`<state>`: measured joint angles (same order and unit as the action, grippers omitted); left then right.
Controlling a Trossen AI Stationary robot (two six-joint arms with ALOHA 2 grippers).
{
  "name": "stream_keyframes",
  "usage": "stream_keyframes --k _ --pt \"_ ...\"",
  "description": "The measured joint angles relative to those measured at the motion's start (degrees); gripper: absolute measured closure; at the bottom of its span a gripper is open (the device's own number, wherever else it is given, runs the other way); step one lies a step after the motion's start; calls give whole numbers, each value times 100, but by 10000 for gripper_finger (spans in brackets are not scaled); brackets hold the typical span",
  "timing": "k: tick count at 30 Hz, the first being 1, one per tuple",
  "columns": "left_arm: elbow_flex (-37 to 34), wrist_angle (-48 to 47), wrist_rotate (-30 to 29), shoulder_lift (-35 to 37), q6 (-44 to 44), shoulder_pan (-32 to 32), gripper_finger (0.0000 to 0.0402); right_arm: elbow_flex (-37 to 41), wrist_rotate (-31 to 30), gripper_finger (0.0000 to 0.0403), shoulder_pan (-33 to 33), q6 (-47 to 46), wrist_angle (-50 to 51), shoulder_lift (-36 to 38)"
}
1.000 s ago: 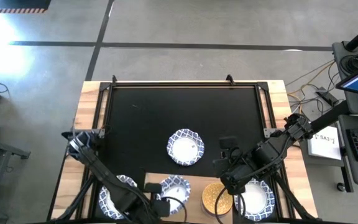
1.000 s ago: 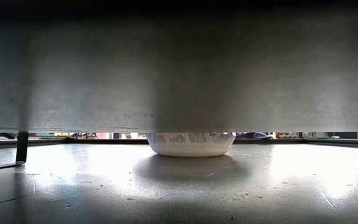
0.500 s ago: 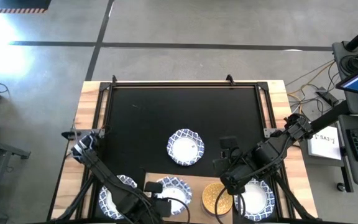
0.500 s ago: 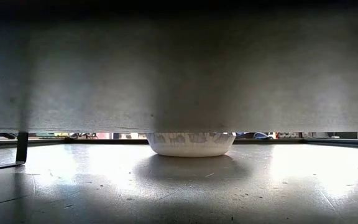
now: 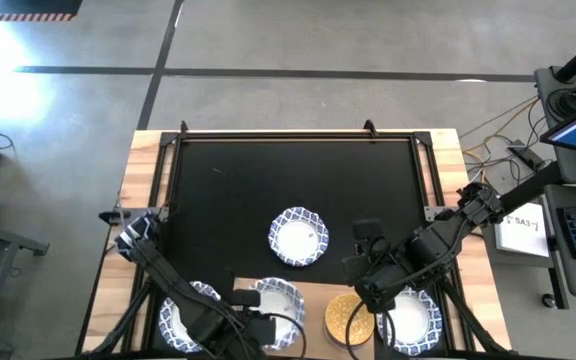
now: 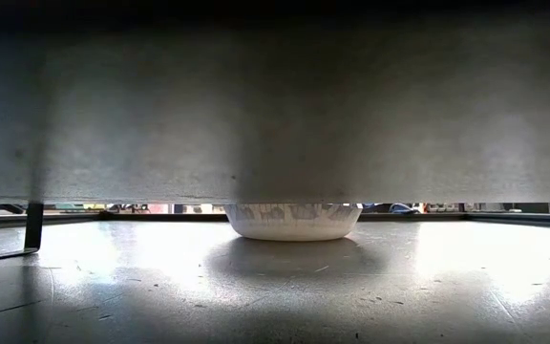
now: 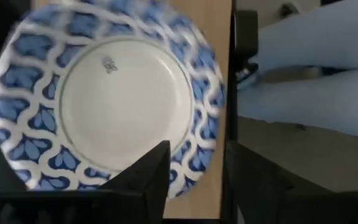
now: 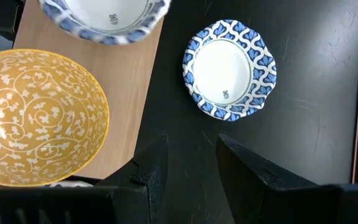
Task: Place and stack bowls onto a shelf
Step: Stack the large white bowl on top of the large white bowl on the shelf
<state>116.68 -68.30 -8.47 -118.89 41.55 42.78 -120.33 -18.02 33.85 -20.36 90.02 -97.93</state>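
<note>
the left gripper (image 5: 260,324) is hanging over the shelf (image 5: 313,300), its fingers (image 7: 151,177) standing apart in its wrist view, one over the inner edge of a white bowl (image 7: 107,102) with a blue patterned rim, the other outside that rim; i am judging the bowl released, sitting on the shelf's left part, though the jaws are still straddling its wall; the coming move turns on this: the rim lies between the two fingers, so a straight lift should clear it, while a sideways pull would probably drag the bowl.

the right gripper (image 8: 188,162) is hovering over the black mat (image 5: 228,190) just off the shelf's far edge, jaws parted and empty; the loose white bowl (image 5: 298,236) is lying on the mat beyond the shelf, ahead of this gripper and nearer to it than to the left one; being round, it has no long axis, so any point of the rim will serve.

on the shelf's right part a gold bowl (image 5: 349,317) is sitting, its glazed inside covered in pale scrollwork; more blue-rimmed bowls are lying off the shelf's left end (image 5: 181,315) and right end (image 5: 411,318); the bowls are looking hard, glossy and slippery, with wavy scalloped rims; the shelf is smooth light wood; the mat is matt and dark.
</note>
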Motion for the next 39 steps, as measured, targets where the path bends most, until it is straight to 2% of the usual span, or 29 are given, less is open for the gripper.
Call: stream_keyframes --k 8,15,18,21,27,36,39 --pt "537 -1143 -912 0 13 5 251 0 -2 278 0 42 0 0" --pt "785 -2192 -1742 89 755 78 251 2 -4 278 0 244 0 0" --pt "397 -2172 -2189 346 1165 228 251 4 -4 278 0 306 0 0" --pt "-321 -2174 -2427 840 1841 386 251 43 -4 278 0 230 3 7" --pt "-1669 -2166 -2342 1874 2775 586 251 138 -13 278 0 33 -4 7" --pt "-3611 -2131 -1130 3851 4608 775 251 363 -454 278 -15 -11 -48 7" --pt "-4357 -1683 -602 4308 5127 871 251 449 -452 278 -15 -13 -49 7"
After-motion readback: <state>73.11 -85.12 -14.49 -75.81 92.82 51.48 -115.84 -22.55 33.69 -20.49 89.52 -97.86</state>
